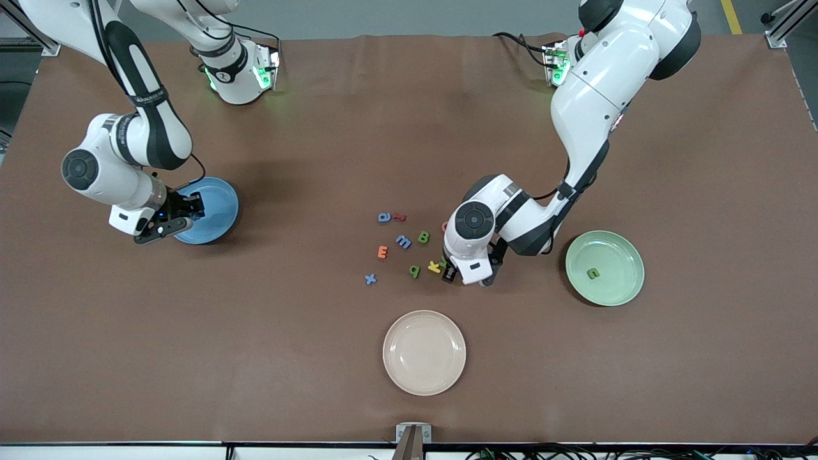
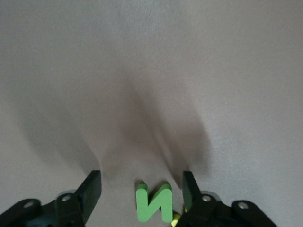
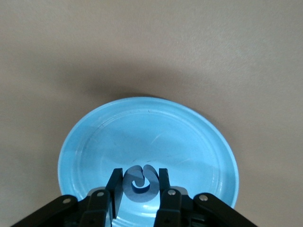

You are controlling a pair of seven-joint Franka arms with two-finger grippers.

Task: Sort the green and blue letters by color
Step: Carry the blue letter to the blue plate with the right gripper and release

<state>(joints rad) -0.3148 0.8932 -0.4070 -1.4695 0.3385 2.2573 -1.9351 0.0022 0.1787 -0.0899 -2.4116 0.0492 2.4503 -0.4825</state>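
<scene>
Left gripper (image 2: pixel 139 189) over brown table (image 1: pixel 307 332)

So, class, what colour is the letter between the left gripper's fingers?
Green: the letter lies on the table between the left gripper's open fingers, shown best in the left wrist view.

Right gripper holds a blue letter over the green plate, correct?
Not quite. The right gripper is shut on a blue letter, but over the blue plate, not the green one. The right wrist view shows it.
</scene>
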